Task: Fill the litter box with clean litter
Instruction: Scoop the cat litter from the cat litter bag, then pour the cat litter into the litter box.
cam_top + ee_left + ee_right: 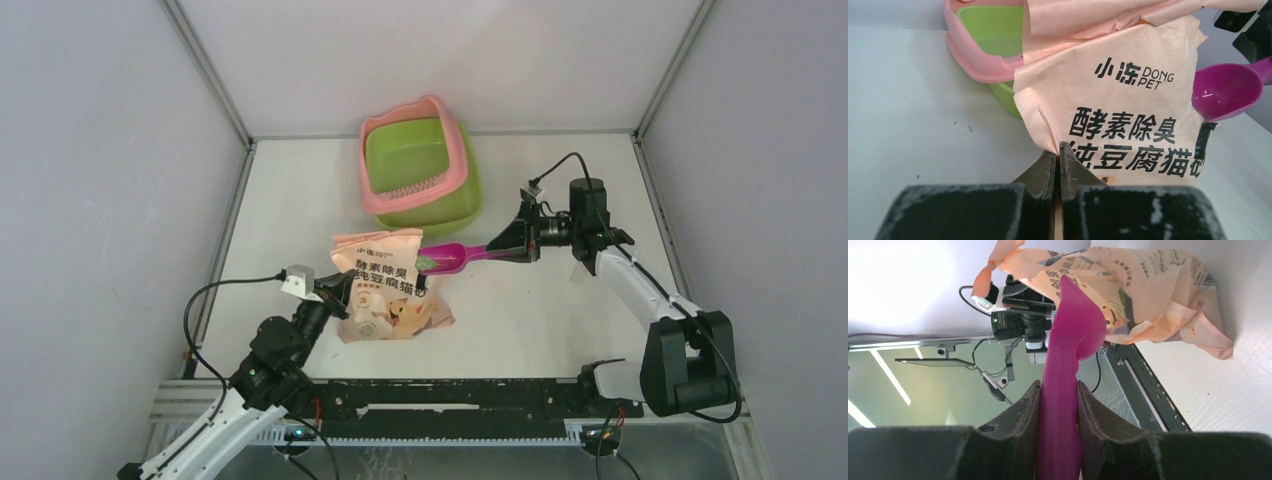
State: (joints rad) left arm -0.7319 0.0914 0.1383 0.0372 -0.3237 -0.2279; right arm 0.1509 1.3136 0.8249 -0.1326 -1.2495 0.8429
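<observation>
The litter box (455,150), pink rim and lime-green basin, stands at the back centre; its corner shows in the left wrist view (978,65). The basin looks bare; I see no litter in it. The peach-pink printed bag (385,295) stands in front of it. My left gripper (345,292) is shut on the bag's left edge (1048,135). My right gripper (500,250) is shut on the handle of the magenta scoop (450,260), whose bowl (1225,92) sits at the bag's upper right edge. In the right wrist view the scoop (1070,340) reaches toward the bag (1148,295).
White walls enclose the table on the left, back and right. A black rail (450,395) runs along the near edge between the arm bases. A few tiny specks (963,127) lie on the table left of the bag.
</observation>
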